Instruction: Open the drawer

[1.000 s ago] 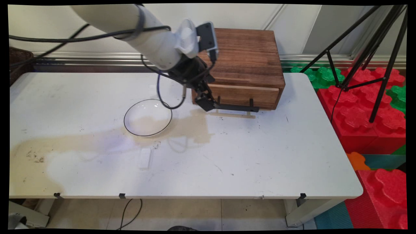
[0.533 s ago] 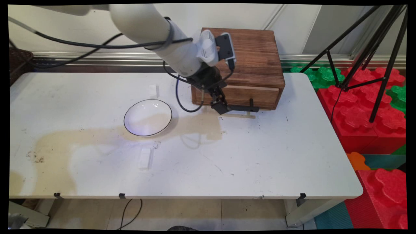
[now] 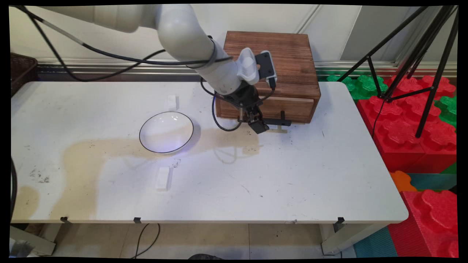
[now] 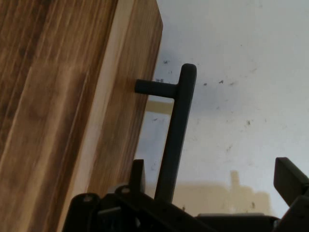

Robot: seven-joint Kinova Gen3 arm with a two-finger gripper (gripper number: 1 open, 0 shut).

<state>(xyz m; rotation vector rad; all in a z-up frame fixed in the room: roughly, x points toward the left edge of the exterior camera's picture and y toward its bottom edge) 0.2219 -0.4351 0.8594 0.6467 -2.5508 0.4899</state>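
Note:
A brown wooden box (image 3: 281,62) stands at the table's back, and its drawer front (image 3: 292,106) carries a long black bar handle (image 3: 281,122). My gripper (image 3: 258,125) hangs low at the left part of that handle, a hand's breadth above the table. In the hand view the handle (image 4: 176,130) runs up between the two fingers (image 4: 288,175) of my gripper (image 4: 213,171). The fingers are spread wide, one on each side of the bar, without pressing it. The drawer looks shut.
A white bowl (image 3: 166,131) with a dark rim sits left of the box. Two small white blocks (image 3: 163,178) (image 3: 172,101) lie near it. A black tripod (image 3: 413,65) and red foam blocks (image 3: 416,135) stand off the table's right edge.
The arm has swung right, carrying the gripper from the handle's left end toward its middle. The small white block behind the bowl is uncovered.

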